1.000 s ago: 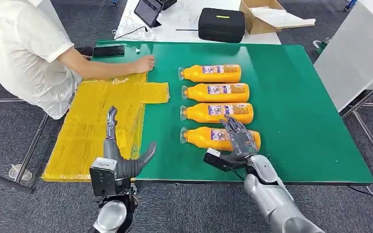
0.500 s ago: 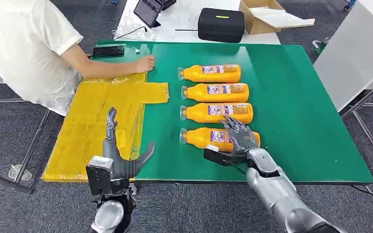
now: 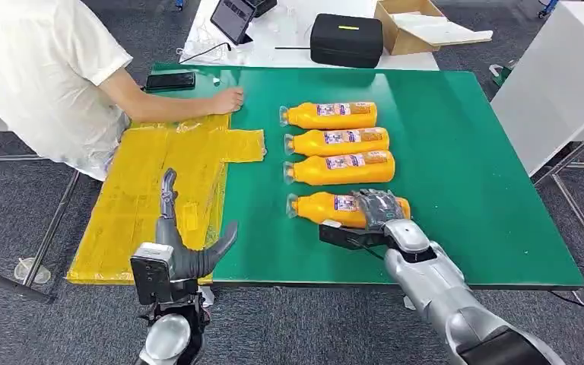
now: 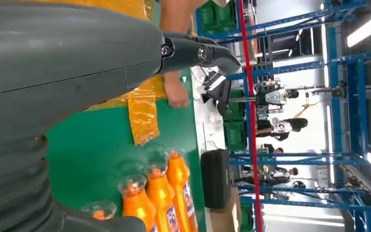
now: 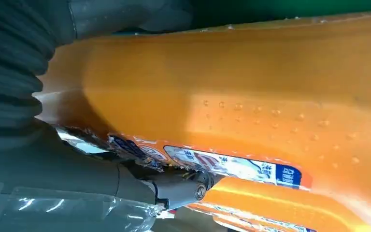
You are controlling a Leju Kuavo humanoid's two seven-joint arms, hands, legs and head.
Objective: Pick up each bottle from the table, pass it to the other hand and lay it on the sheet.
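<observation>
Four orange bottles lie side by side on the green table (image 3: 464, 190). My right hand (image 3: 380, 209) grips the nearest bottle (image 3: 323, 207), fingers curled over its labelled body. In the right wrist view that bottle (image 5: 270, 96) sits tight against the hand (image 5: 53, 159). The other three bottles (image 3: 331, 115) (image 3: 338, 141) (image 3: 338, 167) lie behind it, caps pointing left. My left hand (image 3: 182, 243) is open, fingers spread, above the near corner of the yellow sheet (image 3: 144, 175). The left wrist view shows that hand (image 4: 67, 72) and the bottle caps (image 4: 164, 193).
A person in a white shirt leans in at the left, one hand (image 3: 226, 99) resting at the sheet's far edge. A black phone (image 3: 169, 80) lies at the table's back left. Behind the table are a tablet (image 3: 232, 17), a black case (image 3: 346, 38) and a cardboard box (image 3: 418, 23).
My right hand has lowered onto the nearest bottle and its fingers have curled round it; the bottle has shifted slightly away from the front edge. My left hand has barely moved.
</observation>
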